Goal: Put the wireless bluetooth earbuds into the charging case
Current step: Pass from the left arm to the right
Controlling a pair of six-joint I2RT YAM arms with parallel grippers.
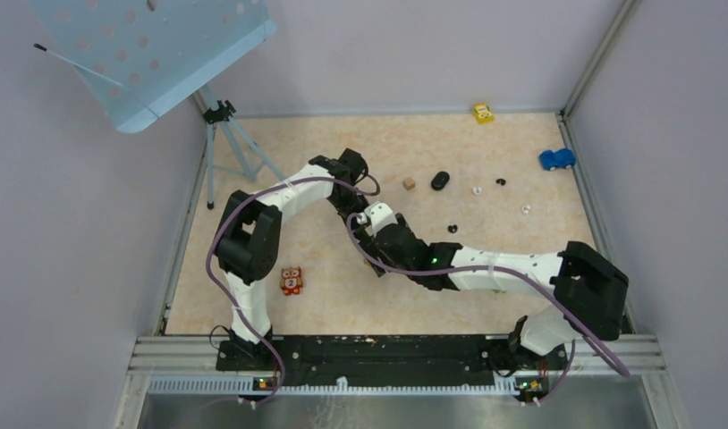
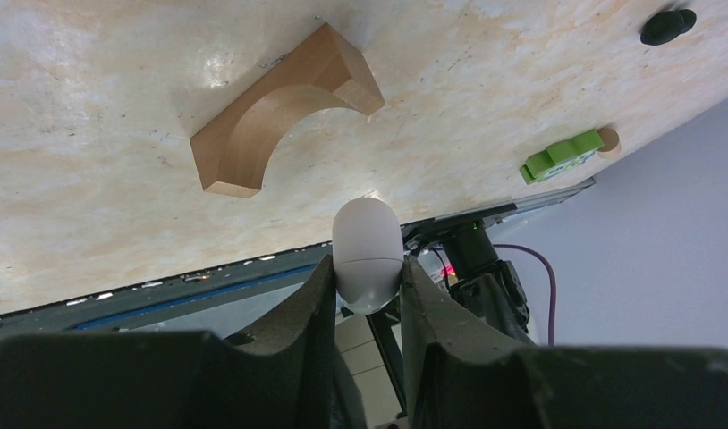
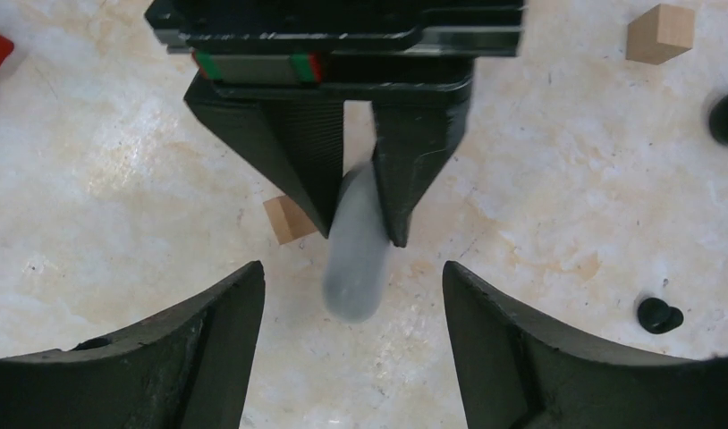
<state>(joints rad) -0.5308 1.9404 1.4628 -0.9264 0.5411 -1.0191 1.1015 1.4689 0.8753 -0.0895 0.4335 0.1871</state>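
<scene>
The left gripper (image 2: 368, 273) is clenched on the case (image 2: 368, 239), a white egg-shaped shell with a seam round its middle. Its two fingers pinch the lower half and the rounded end sticks out past the tips. The case is held off the table (image 1: 342, 304), near the middle of it.

The right gripper (image 3: 351, 273) faces the case head-on with its jaws released and standing wide. One finger sits on each side of the case and neither touches it. The case looks blurred in the right wrist view.

The earbuds lie loose on the table to the right of both grippers, apart from the case. The white earbuds (image 1: 476, 189) are two, one farther right than the other. The black earbuds (image 1: 452, 228) are also two, one just beside the right arm and one farther back.

A black oval (image 1: 440, 180) and a small block (image 1: 409, 183) lie side by side behind the grippers. An arch block (image 2: 284, 107) rests flat on the table in the left wrist view, with a green piece (image 2: 562, 156) near the table edge. An owl toy (image 1: 292, 281) stands by the left arm. A blue car (image 1: 557, 159) and a yellow car (image 1: 483, 113) sit at the far right.
</scene>
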